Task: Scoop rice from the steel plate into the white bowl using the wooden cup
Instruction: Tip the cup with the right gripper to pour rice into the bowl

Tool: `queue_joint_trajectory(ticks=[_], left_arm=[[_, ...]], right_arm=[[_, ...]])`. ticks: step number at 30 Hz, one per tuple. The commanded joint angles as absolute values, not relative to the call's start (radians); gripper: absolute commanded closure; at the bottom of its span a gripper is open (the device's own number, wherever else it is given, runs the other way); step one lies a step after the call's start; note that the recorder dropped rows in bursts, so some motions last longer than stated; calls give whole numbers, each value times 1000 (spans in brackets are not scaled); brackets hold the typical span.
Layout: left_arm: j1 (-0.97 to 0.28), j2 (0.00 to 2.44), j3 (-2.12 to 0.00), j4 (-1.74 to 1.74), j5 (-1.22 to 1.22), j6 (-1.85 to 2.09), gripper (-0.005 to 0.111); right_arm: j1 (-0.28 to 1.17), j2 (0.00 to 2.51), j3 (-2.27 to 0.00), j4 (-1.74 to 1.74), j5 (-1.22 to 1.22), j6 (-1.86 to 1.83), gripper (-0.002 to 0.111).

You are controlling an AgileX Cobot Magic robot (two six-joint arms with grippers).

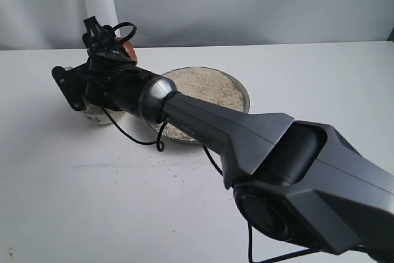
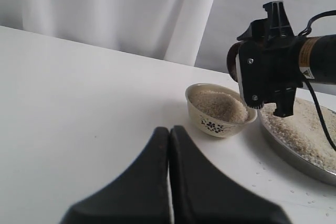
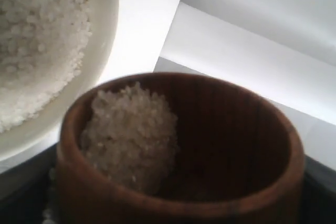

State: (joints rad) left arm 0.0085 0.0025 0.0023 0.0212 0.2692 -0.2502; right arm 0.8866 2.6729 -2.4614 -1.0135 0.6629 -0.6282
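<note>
White table (image 1: 92,201) fills most of what we see, with a pale curtain (image 2: 105,9) behind it. Across the table reaches the big right arm (image 1: 246,133). It goes over the steel plate (image 1: 245,93) to get to the other side.

The plate sits in the middle, full of rice (image 1: 203,84), because that is where we scoop from. Just beside it stands the white bowl (image 2: 212,126), close by so the trip is short. It holds a heap of rice nearly up to its rim.

Over the bowl's edge hangs the wooden cup (image 3: 184,203). The right gripper (image 2: 244,72) squeezes the cup by its sides. A clump of rice sits inside, on the side nearest the bowl. We think the cup is tipped that way so the clump can slide out.

The left gripper (image 2: 170,182) waits high over the table, apart from the bowl. Its fingers are pressed together on nothing, so it is out of the way. A few grains (image 1: 178,170) lie spilled on the table near the plate.
</note>
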Motion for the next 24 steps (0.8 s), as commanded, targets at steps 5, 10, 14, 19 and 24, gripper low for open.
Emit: queue_joint_trajectory(ticks=[5,10,14,19,24], left_arm=[[2,0,0,18,266,-254,107],[2,0,0,18,266,-254,107],[2,0,0,18,266,-254,107],[2,0,0,18,266,-254,107],[2,0,0,18,266,-254,107]], right_arm=[[889,2659,-2461,-1047,613,-769,108],[889,2659,-2461,-1107,604,-780,108],[889,2659,-2461,-1145,587,-780,108],[889,2659,-2461,-1185,546,-782,108],[889,2659,-2461,-1235,531,-782,108]])
